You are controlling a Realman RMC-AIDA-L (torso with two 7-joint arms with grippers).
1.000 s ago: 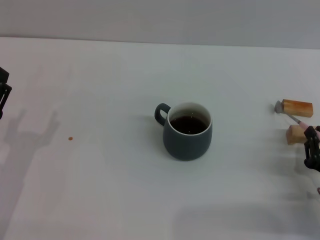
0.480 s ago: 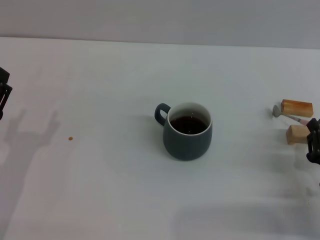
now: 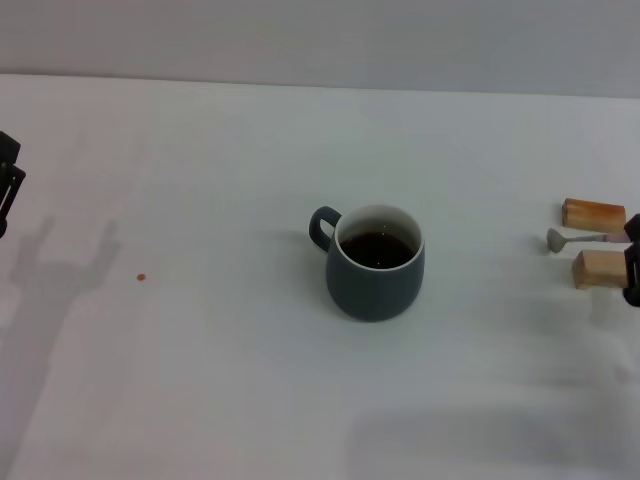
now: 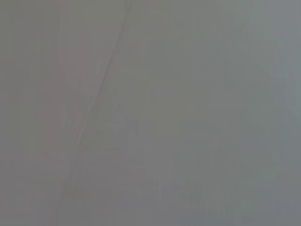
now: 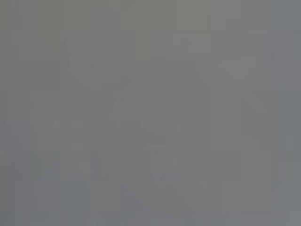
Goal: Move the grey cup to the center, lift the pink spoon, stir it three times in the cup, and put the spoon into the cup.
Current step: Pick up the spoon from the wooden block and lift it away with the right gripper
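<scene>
The right gripper (image 3: 632,262) is showing only as a dark sliver at the right edge of the head view. It is sitting at the handle end of the pink spoon (image 3: 578,238), though whether it is gripping the spoon cannot be told.

The spoon is lying level, its grey bowl pointing toward the cup, between two small wooden blocks (image 3: 594,214).

The grey cup (image 3: 375,260) is standing upright near the middle of the white table (image 3: 200,380), well apart from the spoon, dark liquid inside, handle facing the robot's left.

The left gripper (image 3: 8,180) is sitting at the far left edge; its fingers cannot be made out.

Both wrist views are showing nothing but blank grey.
</scene>
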